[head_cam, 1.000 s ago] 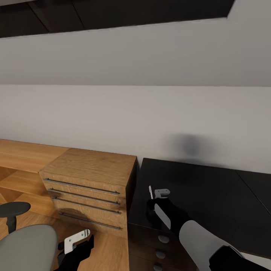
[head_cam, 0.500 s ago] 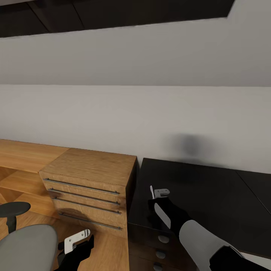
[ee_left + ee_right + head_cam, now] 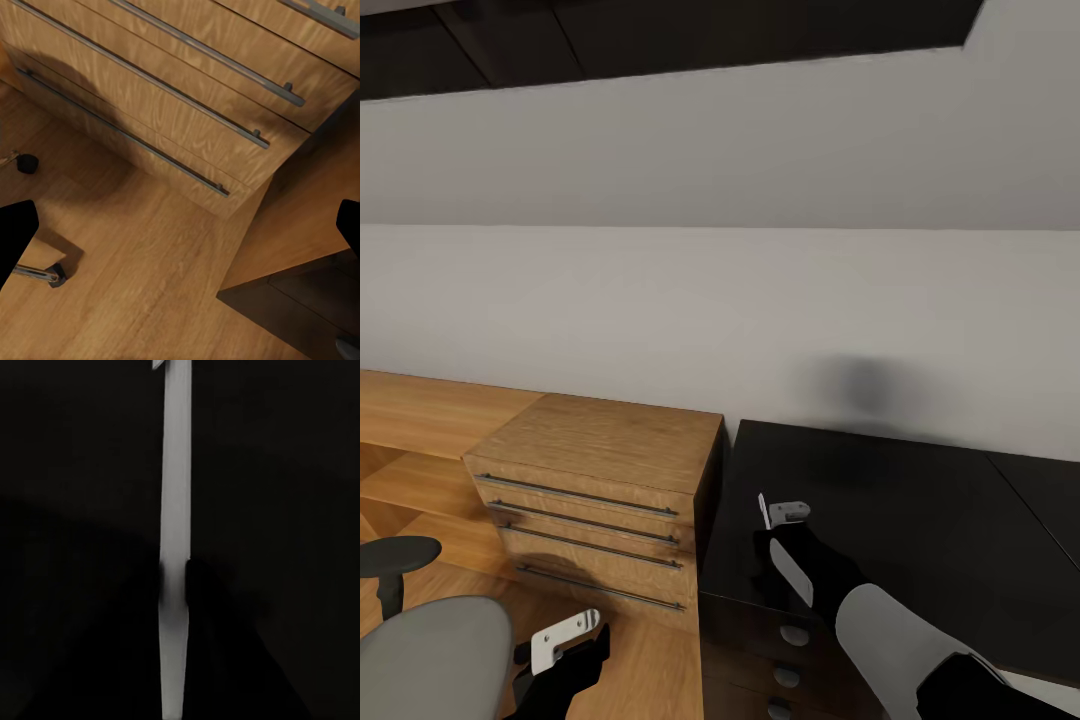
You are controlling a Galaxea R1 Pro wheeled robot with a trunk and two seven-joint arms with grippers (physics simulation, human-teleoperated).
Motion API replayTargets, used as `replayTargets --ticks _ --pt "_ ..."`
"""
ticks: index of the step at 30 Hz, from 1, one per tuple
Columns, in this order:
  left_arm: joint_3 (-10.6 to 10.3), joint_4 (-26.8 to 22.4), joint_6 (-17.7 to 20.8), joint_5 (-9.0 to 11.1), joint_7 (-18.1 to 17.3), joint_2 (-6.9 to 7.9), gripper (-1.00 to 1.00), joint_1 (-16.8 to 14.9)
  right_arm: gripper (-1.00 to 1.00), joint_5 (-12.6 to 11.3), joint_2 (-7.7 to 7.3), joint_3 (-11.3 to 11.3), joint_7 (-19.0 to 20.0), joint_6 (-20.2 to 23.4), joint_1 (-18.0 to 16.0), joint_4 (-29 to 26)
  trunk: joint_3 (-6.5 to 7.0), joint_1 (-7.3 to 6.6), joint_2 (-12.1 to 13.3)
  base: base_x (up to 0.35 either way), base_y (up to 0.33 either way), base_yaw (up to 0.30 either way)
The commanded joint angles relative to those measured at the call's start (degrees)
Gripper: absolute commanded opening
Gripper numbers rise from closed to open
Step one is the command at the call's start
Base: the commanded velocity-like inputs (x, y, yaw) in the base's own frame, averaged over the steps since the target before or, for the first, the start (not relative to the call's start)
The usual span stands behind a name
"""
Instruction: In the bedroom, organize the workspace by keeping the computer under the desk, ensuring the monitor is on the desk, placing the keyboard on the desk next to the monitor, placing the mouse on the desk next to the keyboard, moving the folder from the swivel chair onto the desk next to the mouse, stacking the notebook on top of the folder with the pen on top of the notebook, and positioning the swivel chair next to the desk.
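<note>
Black desk [image 3: 920, 520] stands against the wall, beside a wooden drawer unit [image 3: 600, 490]. Grey swivel chair [image 3: 430, 655] sits low at the left on the wood floor [image 3: 142, 285]. Right gripper [image 3: 765, 515] hovers over the desk's near left corner, fingers pressed onto a slim white pen [image 3: 175, 547], held upright. Left gripper [image 3: 565, 640] hangs above the floor, fingers spread, empty.
</note>
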Motion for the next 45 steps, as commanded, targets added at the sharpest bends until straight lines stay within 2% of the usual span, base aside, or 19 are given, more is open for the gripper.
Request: replayTargets --ticks 1,17,21,24,26,31,34,35,39,41,45 --pt "0.0 -0.12 0.19 0.6 0.31 -0.03 1.0 0.0 -1.0 -1.38 -0.07 0.42 -0.61 0.21 0.0 0.02 -0.07 0.01 -0.03 0.0 0.0 0.0" --pt "0.03 -0.12 0.19 0.65 0.31 -0.03 1.0 0.0 -1.0 -1.37 -0.09 0.42 -0.61 0.27 0.0 0.02 -0.07 0.01 -0.03 0.0 0.0 0.0" --pt "0.04 -0.12 0.21 0.65 0.31 -0.03 1.0 -0.01 -1.0 -1.37 -0.09 0.42 -0.61 0.27 -0.01 0.02 0.65 -0.87 1.58 0.0 0.0 0.0" --pt "0.03 -0.12 0.26 0.62 0.31 -0.03 1.0 0.0 -1.0 -1.3 -0.28 0.36 -0.84 0.29 -0.01 -2.5 1.19 -1.53 2.78 -0.002 0.0 0.0" --pt "0.02 -0.12 0.27 0.6 0.31 -0.03 1.0 0.0 -1.0 -1.29 -0.84 0.27 -1.02 0.4 0.0 -4.97 1.55 -1.97 3.58 -0.099 -0.021 0.0" --pt "-0.03 -0.01 0.28 0.57 0.31 -0.03 1.0 0.0 -1.0 -1.71 -3.46 0.11 -1.12 2.43 0.07 -11.02 2.45 -3.07 5.59 -0.245 -0.058 0.0" --pt "-0.04 0.03 0.28 0.57 0.31 -0.03 1.0 0.0 -1.0 -3.62 -5.05 0.08 -1.14 3.39 0.13 -14.13 2.98 -3.73 6.79 -0.309 -0.074 0.0" --pt "-0.04 0.04 0.28 0.57 0.31 -0.03 1.0 0.0 -1.0 -5.06 -5.96 0.07 -1.14 3.63 0.17 -15.6 3.16 -3.95 7.19 -0.32 -0.077 0.0" --pt "-0.04 0.08 0.28 0.57 0.31 -0.03 1.0 -0.01 -1.0 -7.99 -7.86 0.1 -1.16 3.88 0.26 -18.37 3.88 -4.83 8.8 -0.325 -0.078 0.0" --pt "-0.09 0.11 0.28 0.57 0.31 -0.03 1.0 -0.01 -1.0 -9.76 -9.29 0.1 -1.19 3.98 0.36 -21.17 4.24 -5.26 9.6 -0.33 -0.079 0.0" --pt "-0.12 0.14 0.28 0.57 0.31 -0.03 1.0 0.0 -1.0 -10.9 -10.85 0.08 -1.17 4.08 0.53 -24.43 4.96 -6.14 11.2 -0.332 -0.079 0.0"
